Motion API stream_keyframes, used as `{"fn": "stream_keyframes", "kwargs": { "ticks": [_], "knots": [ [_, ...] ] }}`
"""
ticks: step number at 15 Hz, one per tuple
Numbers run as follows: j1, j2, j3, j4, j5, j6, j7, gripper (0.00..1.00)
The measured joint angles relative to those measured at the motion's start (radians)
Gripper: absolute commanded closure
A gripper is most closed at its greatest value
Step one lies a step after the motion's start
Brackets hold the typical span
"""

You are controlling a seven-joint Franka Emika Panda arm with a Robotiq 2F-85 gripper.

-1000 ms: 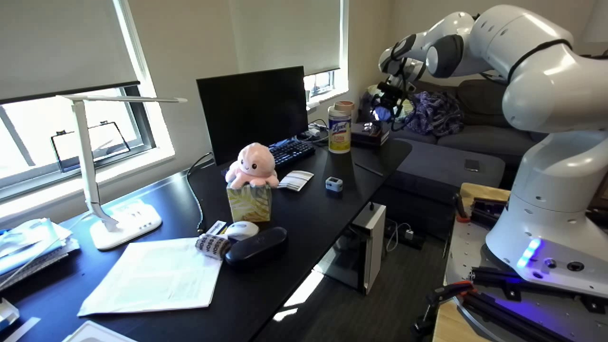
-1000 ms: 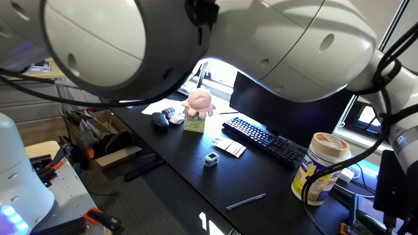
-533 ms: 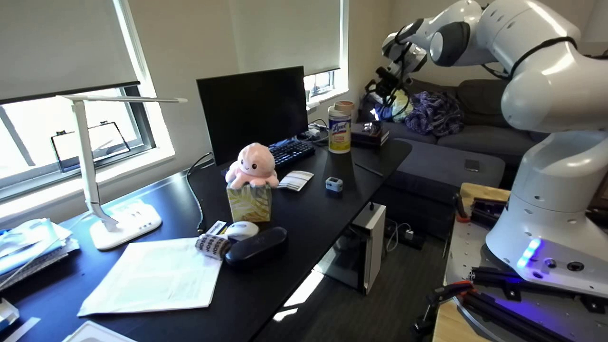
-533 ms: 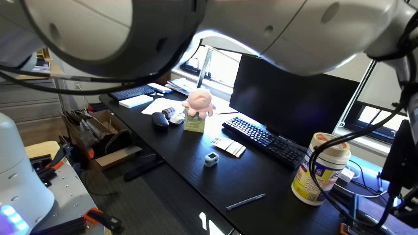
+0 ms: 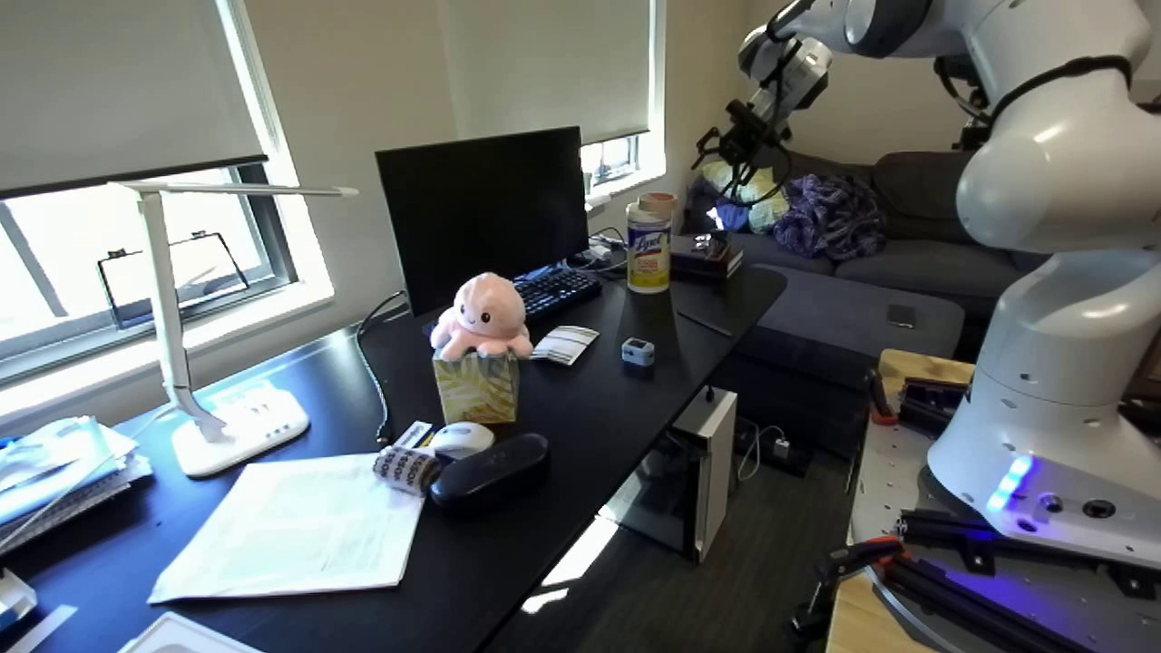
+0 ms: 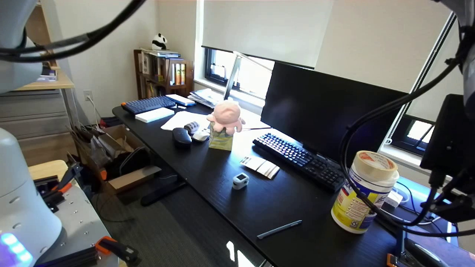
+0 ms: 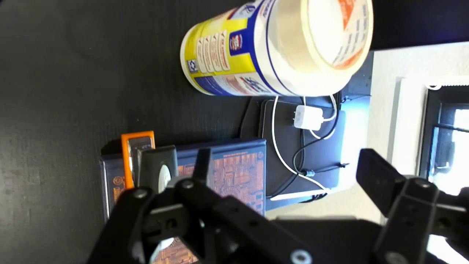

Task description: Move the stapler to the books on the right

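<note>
Standing on the desk (image 5: 580, 435), the yellow-labelled canister (image 7: 223, 51) carries a tape roll (image 7: 295, 35) on top; in an exterior view its label (image 5: 648, 247) reads "Lysol". A pink octopus plush (image 5: 482, 313) sits on the patterned box (image 5: 476, 390). On the floor (image 6: 178, 230), a cardboard box (image 6: 134, 178) holds pale and dark items (image 6: 107, 144). The stapler (image 7: 155, 165) lies on the books (image 7: 238, 172); in the wrist view its long axis runs roughly top to bottom, its visible end toward the upper edge. The gripper (image 7: 285, 165) covers part of it, with fingers standing wide apart.
</note>
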Motion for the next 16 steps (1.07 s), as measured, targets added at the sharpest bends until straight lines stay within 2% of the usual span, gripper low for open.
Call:
{"fn": "stream_keyframes", "kwargs": {
  "ticks": [5,11,16],
  "knots": [
    [0.065,-0.118,-0.027,-0.251,-0.048,0.065,-0.080,0.00],
    [0.224,-0.245,-0.098,-0.560,-0.086,0.201,-0.208,0.00],
    [0.328,-0.382,-0.098,-0.833,-0.086,0.213,-0.420,0.00]
  ]
}}
